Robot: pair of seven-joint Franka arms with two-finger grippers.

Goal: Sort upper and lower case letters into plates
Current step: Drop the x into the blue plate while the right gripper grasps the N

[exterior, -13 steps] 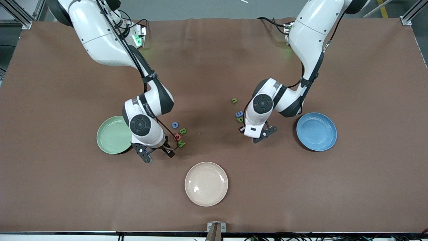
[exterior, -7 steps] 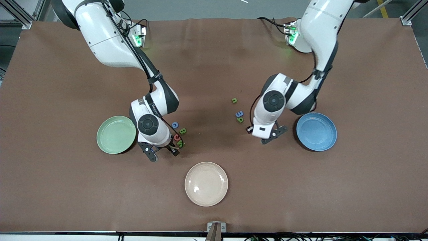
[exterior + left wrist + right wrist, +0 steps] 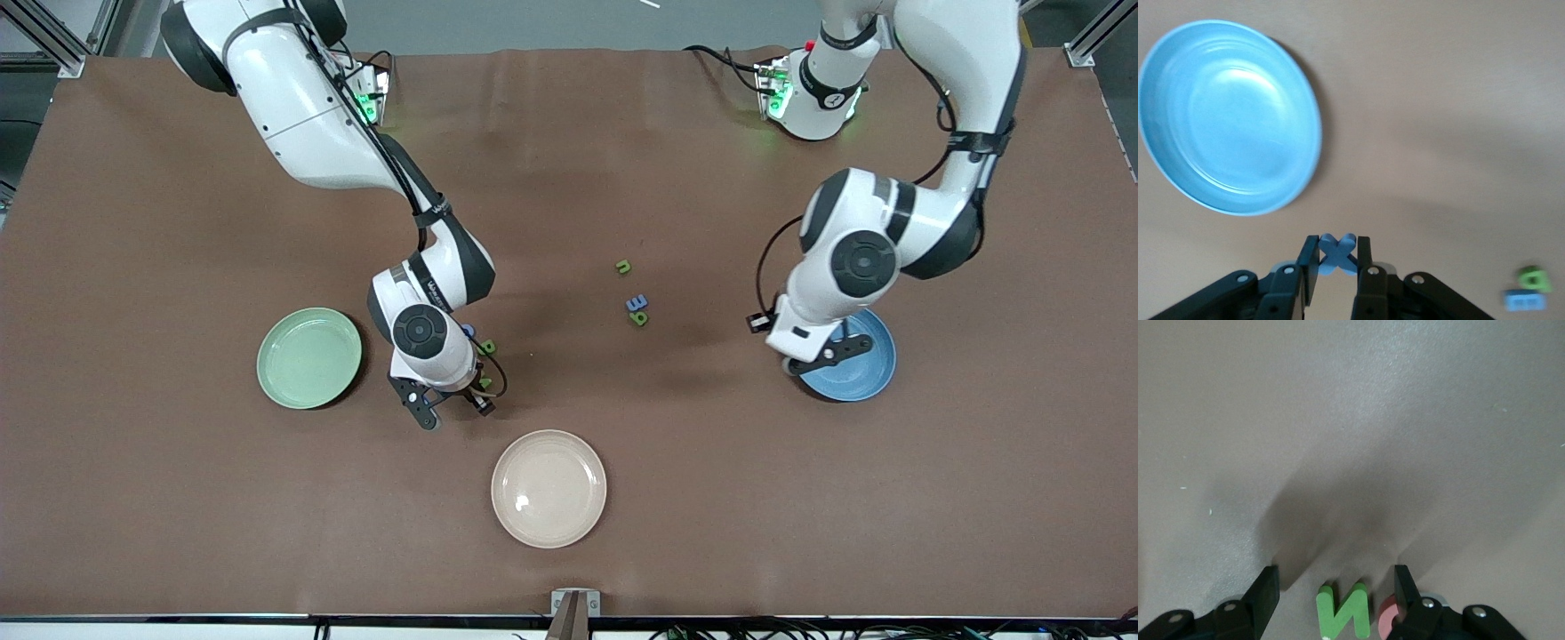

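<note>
Both arms wear glossy white shells with black bands at the joints and round black discs on the wrist housings. Thin black cables loop along the links. Green lights glow at both bases. Each pincer, left point(image 3: 1338, 261) and right point(image 3: 1337, 600), has black fingers with small silver screws.

Three plates point(image 3: 308, 357), eight letters point(image 3: 637, 303), two arms point(image 3: 320, 133).
</note>
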